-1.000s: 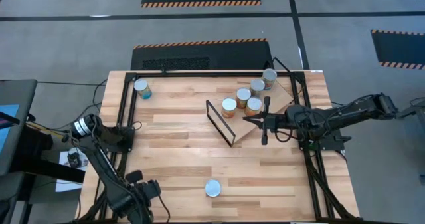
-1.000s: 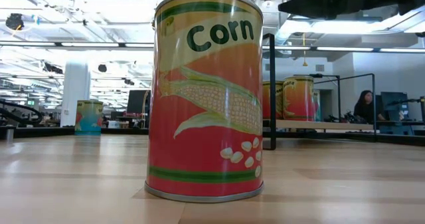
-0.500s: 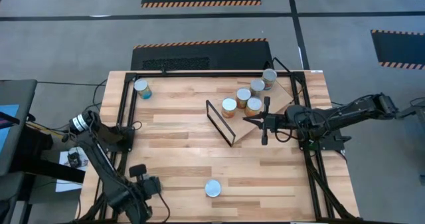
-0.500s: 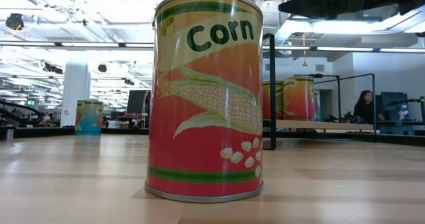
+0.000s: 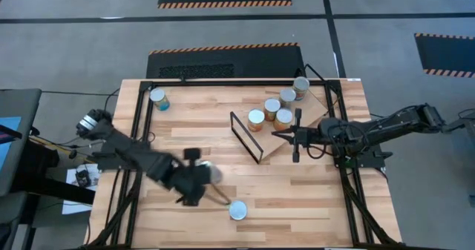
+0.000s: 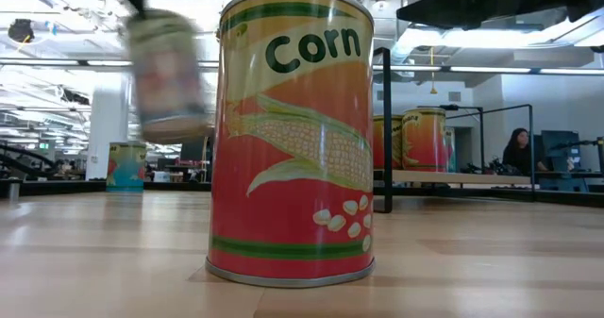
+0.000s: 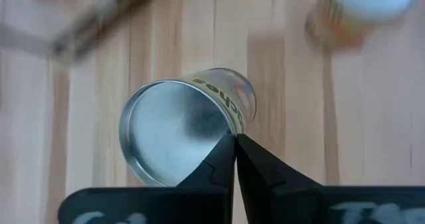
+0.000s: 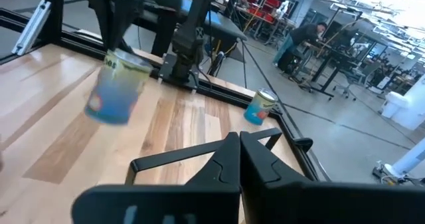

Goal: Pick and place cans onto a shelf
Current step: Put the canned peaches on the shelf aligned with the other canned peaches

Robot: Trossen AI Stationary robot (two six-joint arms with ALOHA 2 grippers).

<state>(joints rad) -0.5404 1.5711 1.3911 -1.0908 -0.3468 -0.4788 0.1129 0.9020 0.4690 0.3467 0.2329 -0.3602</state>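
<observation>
— What's overhead?
— Your left gripper (image 5: 202, 179) reaches over mid-table, a blurred can (image 5: 211, 173) at its tip. Five cans stand on the shelf (image 5: 313, 105), and your right gripper (image 5: 295, 135) hovers there, jaws pressed together.
— At table level?
— That can (image 6: 170, 73) hangs in the air behind the corn can (image 6: 291, 139).
— Left wrist?
— Jaws pressed together, pinching nothing; the tilted can (image 7: 176, 141) lies just beyond them.
— Right wrist?
— It sees the same can (image 8: 116, 88), blurred.

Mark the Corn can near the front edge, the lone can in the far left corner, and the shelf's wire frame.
Corn can (image 6: 291, 139): low view, middle of its label.
Far-left can (image 5: 158, 97): high view, its top.
Wire frame (image 5: 246, 136): high view, its top bar.
</observation>
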